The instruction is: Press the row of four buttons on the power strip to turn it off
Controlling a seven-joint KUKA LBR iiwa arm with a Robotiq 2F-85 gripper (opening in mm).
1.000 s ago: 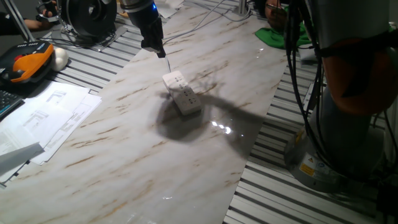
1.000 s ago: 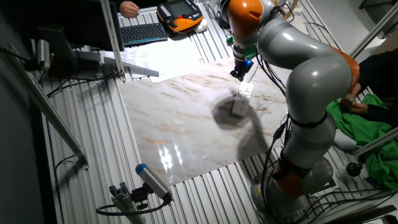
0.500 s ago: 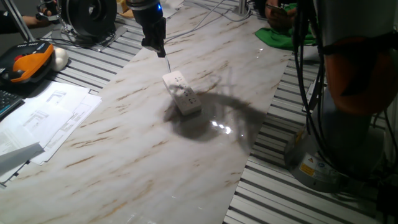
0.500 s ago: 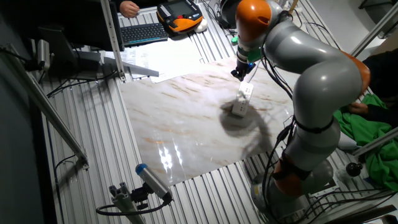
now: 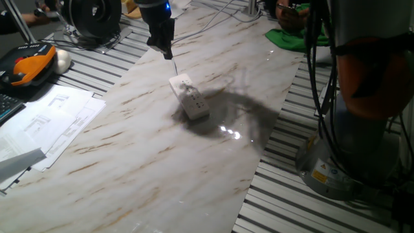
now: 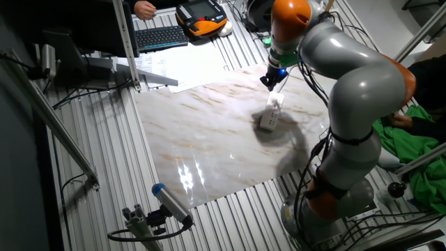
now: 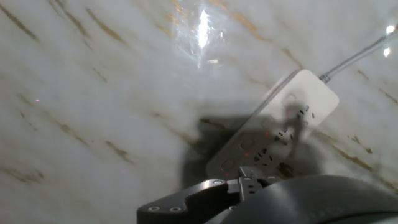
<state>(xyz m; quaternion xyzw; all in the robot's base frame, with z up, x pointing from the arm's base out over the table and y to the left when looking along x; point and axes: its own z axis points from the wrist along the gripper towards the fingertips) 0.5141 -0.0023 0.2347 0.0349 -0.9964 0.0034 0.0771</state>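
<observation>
The power strip [image 5: 189, 97] is a small white block lying on the marble board [image 5: 142, 149], with dark socket holes on top. It also shows in the other fixed view [image 6: 270, 116] and in the hand view [image 7: 273, 130], where its thin white cord [image 7: 354, 59] leads off to the upper right. The row of four buttons [image 7: 249, 144] appears only as faint round marks along the strip's left side. My gripper [image 5: 167, 52] hangs above the board just behind the strip's far end, apart from it. Its dark body and closed fingers show at the bottom of the hand view.
White paper sheets [image 5: 52, 120] and an orange pendant [image 5: 29, 65] lie to the left of the board. A green cloth [image 5: 291, 35] sits at the far right. The arm's base [image 5: 349, 155] stands to the right on the slatted table. A keyboard [image 6: 160, 35] lies at the back.
The arm's upper links have swung a little and its shadow has slid to the right across the board. The gripper has barely shifted. The power strip has stayed in place.
</observation>
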